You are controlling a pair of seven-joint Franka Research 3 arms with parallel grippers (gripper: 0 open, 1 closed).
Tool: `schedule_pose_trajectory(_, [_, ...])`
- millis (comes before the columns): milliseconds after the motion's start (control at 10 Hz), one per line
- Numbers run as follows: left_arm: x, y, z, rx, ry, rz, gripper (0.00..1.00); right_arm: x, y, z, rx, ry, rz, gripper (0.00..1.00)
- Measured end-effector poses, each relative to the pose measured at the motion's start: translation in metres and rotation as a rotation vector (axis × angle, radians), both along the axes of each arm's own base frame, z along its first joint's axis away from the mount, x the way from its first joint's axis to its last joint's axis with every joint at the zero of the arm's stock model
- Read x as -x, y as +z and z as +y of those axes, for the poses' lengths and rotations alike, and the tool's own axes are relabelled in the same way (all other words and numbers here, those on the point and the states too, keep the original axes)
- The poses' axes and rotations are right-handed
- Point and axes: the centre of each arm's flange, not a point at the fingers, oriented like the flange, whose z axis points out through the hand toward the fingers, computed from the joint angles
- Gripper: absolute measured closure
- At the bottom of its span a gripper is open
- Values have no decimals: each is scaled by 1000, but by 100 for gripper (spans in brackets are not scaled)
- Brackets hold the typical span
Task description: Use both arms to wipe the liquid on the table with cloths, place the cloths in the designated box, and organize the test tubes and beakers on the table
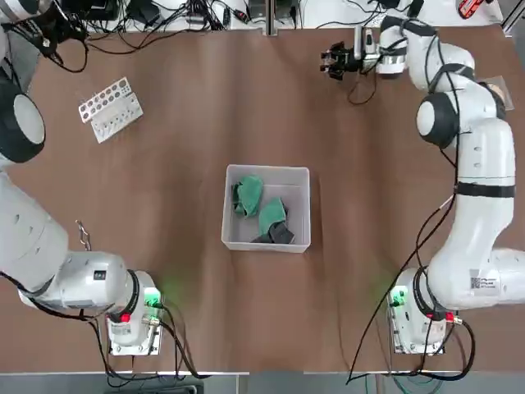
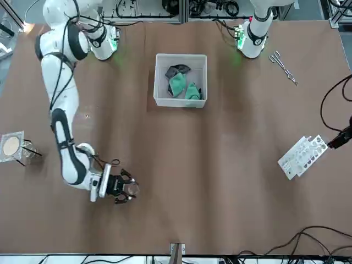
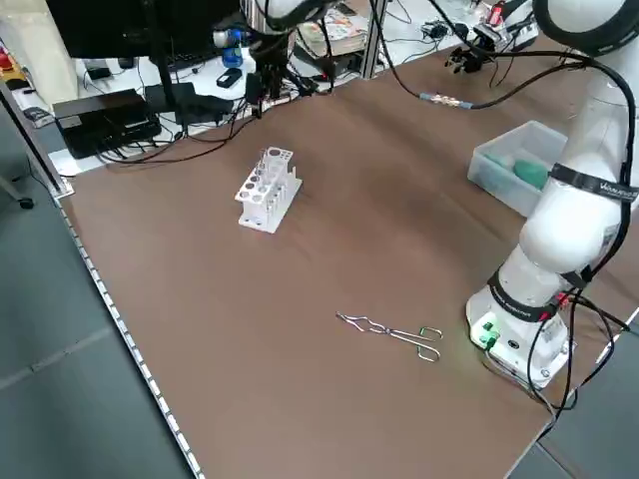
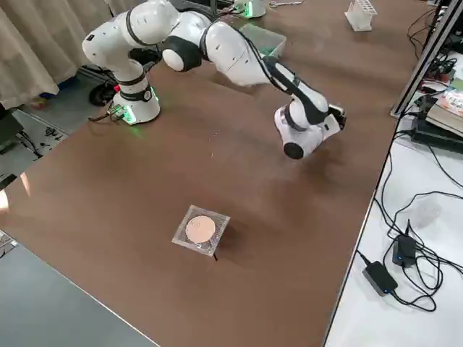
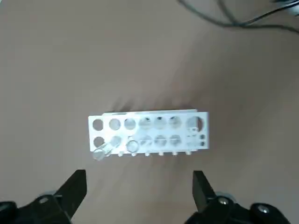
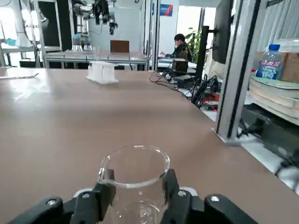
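Observation:
My right gripper (image 2: 125, 188) is at the table's far edge on my right side, low over the table (image 1: 180, 148). It is shut on a clear glass beaker (image 6: 134, 177), which stands upright between its fingers (image 6: 105, 196). My left gripper (image 5: 138, 189) hangs open above the white perforated rack (image 5: 148, 132), with nothing between its fingers. Two clear test tubes (image 5: 132, 146) sit in the rack's holes near one end. The white box (image 1: 267, 170) in the table's middle holds green cloths (image 1: 248, 195) with dark patches. No liquid is in view on the table.
A wire stand with a pale disc (image 2: 12, 146) stands near my right gripper. Metal tongs (image 2: 283, 65) lie close to the left arm's base. Cables run along the far edge (image 1: 164, 25). A person (image 6: 180, 44) sits far off in the room.

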Motion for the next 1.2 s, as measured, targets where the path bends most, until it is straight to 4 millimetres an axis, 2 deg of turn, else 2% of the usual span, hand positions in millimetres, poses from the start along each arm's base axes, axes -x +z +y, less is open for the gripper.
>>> schedule_pose_trajectory(200, [5, 50, -57, 27, -116, -59, 0, -2, 33, -76, 72, 6, 5, 47])
schedule_pose_trajectory(400, [29, 100, -120, 45, -221, -48, 0, 0, 80, -136, 122, -19, 15, 47])
schedule_pose_trajectory(600, [66, 148, -157, 44, -291, -26, 0, 8, 111, -187, 171, -53, 25, 47])
schedule_pose_trajectory(800, [81, 190, -175, 45, -330, -11, 0, 26, 139, -267, 205, -121, 42, 47])
schedule_pose_trajectory(900, [80, 200, -178, 48, -359, 18, 0, 40, 150, -307, 206, -150, 79, 47])
schedule_pose_trajectory(1000, [76, 199, -182, 50, -401, 46, 0, 54, 160, -339, 204, -174, 114, 47])
schedule_pose_trajectory(1200, [66, 180, -198, 56, -448, 88, 0, 84, 183, -386, 196, -160, 206, 47])
